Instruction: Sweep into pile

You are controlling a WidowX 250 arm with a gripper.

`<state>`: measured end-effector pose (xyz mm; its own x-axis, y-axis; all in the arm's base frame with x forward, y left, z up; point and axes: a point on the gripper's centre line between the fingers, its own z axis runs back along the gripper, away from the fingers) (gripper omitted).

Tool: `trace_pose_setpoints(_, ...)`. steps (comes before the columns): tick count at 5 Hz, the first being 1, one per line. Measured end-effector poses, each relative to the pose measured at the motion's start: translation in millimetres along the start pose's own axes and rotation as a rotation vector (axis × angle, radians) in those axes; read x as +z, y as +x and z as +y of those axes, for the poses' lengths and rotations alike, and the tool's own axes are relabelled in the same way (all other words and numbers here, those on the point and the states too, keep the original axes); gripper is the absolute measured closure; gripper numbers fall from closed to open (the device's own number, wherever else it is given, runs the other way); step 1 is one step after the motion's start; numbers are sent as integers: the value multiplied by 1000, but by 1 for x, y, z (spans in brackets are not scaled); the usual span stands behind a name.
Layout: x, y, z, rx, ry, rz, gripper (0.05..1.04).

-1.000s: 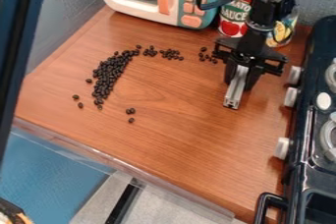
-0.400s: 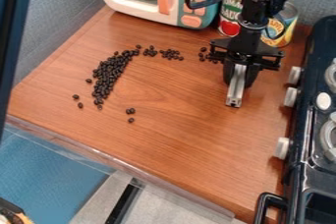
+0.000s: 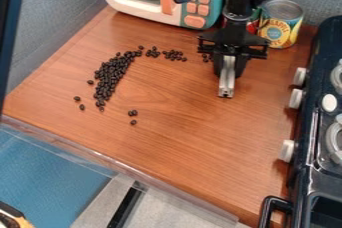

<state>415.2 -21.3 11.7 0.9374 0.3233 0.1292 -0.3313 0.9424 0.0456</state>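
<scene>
Gripper (image 3: pixel 228 73) clamps a metal bar (image 3: pixel 226 86) near black beans (image 3: pixel 109 76), most bunched together, with strays (image 3: pixel 133 122) and side clusters (image 3: pixel 174 55) left to gather.

Toy microwave (image 3: pixel 175 9), pineapple can (image 3: pixel 281 24), toy stove (image 3: pixel 320 122)

A gray wall (image 3: pixel 60 17) stands at the left and the far side. The brown wood table (image 3: pixel 180 137) is shiny. Near left, the floor (image 3: pixel 47 172) is blue.
</scene>
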Motion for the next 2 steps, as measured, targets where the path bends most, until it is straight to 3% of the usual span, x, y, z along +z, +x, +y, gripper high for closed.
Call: trace_pose_setpoints(2, -1, -4, 26, 42, 12, -1, 710)
